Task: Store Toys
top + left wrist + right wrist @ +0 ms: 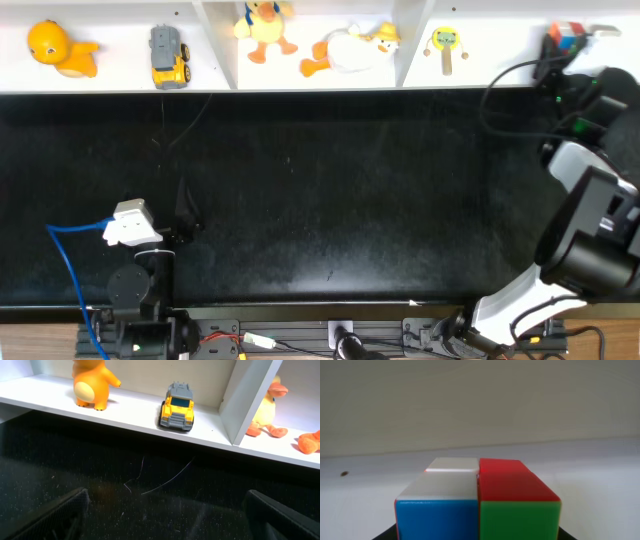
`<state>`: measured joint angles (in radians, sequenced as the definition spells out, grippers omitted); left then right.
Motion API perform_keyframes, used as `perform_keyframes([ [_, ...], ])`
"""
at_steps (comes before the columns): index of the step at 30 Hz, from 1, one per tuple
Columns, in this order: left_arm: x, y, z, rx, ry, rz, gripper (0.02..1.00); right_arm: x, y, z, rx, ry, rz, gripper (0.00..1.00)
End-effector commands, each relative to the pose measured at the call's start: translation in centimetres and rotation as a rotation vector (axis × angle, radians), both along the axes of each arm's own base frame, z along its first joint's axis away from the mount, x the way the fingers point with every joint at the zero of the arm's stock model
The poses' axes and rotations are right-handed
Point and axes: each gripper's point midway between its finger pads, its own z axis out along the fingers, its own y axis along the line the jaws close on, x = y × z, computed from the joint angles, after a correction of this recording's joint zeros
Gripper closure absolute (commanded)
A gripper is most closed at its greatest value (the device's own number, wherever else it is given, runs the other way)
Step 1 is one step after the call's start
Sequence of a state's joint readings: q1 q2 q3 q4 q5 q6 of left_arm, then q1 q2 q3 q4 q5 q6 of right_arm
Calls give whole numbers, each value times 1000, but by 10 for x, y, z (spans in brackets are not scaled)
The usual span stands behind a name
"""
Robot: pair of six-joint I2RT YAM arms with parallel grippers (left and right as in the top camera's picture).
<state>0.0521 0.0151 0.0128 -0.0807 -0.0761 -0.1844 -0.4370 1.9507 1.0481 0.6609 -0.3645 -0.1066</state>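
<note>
Robot lab bench, not a home. The left arm [140, 275] and right arm [590, 240] are mounted at the front edge of a black mat [330, 200] worktop. A blue cable [75, 270] lies loose over the mat, with more wiring along a black rail [300, 325] at the front. The white divided shelf [222, 40] at the back holds props: a toy truck [169, 55] and a plush duck [265, 25].

colour cube [478, 500] base cut off, orange toy [92, 382] head cropped
</note>
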Motion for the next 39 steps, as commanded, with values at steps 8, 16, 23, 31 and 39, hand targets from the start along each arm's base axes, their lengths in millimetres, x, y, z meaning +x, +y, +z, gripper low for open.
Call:
perform_keyframes([
  [8, 0, 0, 1, 12, -10, 2, 20, 22, 33, -21, -145, -17, 76, 954],
  [16, 0, 0, 1, 12, -10, 2, 23, 22, 28, -25, -154, -2, 50, 947],
  [23, 0, 0, 1, 12, -10, 2, 20, 20, 29, -35, -134, 38, 53, 5],
  [31, 0, 0, 1, 12, -10, 2, 20, 19, 29, -21, -37, 17, 33, 5],
  [39, 0, 0, 1, 12, -10, 2, 20, -22, 16, 16, 5, 188, -125, 5],
])
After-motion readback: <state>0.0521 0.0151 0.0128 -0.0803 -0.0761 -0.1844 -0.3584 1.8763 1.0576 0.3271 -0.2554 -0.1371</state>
